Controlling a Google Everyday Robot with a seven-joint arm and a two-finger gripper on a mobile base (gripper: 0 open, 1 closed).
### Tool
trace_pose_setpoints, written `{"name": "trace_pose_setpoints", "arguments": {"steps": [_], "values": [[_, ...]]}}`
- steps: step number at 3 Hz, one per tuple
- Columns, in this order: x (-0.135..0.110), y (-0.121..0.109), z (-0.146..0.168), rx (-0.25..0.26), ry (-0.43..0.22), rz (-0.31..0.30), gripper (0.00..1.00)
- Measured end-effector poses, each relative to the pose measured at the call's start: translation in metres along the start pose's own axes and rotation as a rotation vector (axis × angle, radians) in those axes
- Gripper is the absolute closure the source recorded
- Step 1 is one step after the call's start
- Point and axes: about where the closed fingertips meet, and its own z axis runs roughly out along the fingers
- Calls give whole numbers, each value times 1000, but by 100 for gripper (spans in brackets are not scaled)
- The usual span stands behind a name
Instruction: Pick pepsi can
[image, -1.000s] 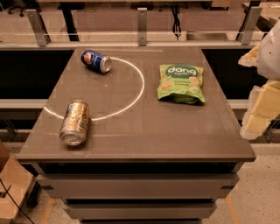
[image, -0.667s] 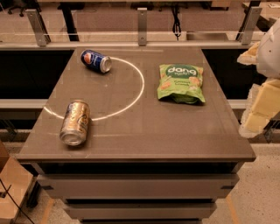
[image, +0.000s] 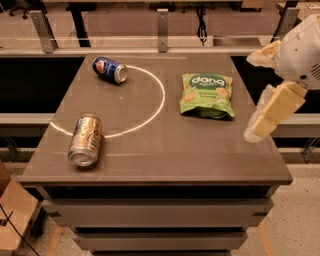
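- Target: the small dark blue pepsi can with the red-white-blue round logo (image: 109, 69) lies on its side near the far left corner of the dark grey desk (image: 165, 160). Its silver top faces the right edge, and it sits just at the thin white arc painted on the top (image: 159, 100).
- Gripper: the cream-coloured two-finger gripper (image: 270, 110) hangs off the right edge of the desk, about midway along it. It is above the surface, angled down and to the left, and holds nothing. It is spread wide open.
- Arm pose: the white wrist housing sits above and behind the gripper at the right of the view. The can is well apart from it, across the whole width of the desk.
- Step in hand, as I judge it: the approach has not closed, so the whole reach remains.
- To do it well, I would travel high over the green crinkled snack bag (image: 207, 94), which lies toward the far right corner, roughly between gripper and can.
- I would close across the round body, not along its length, since a can on its side is likely to roll if nudged.
- I would also keep clear of the gold can lying on its side (image: 85, 139) near the left edge toward the near corner; it is not the target.
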Motion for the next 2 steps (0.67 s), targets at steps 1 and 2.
{"name": "trace_pose_setpoints", "arguments": {"steps": [1,2], "values": [[-41,-12,27,-44,-192,-7,0],[-41,-12,27,-44,-192,-7,0]]}}
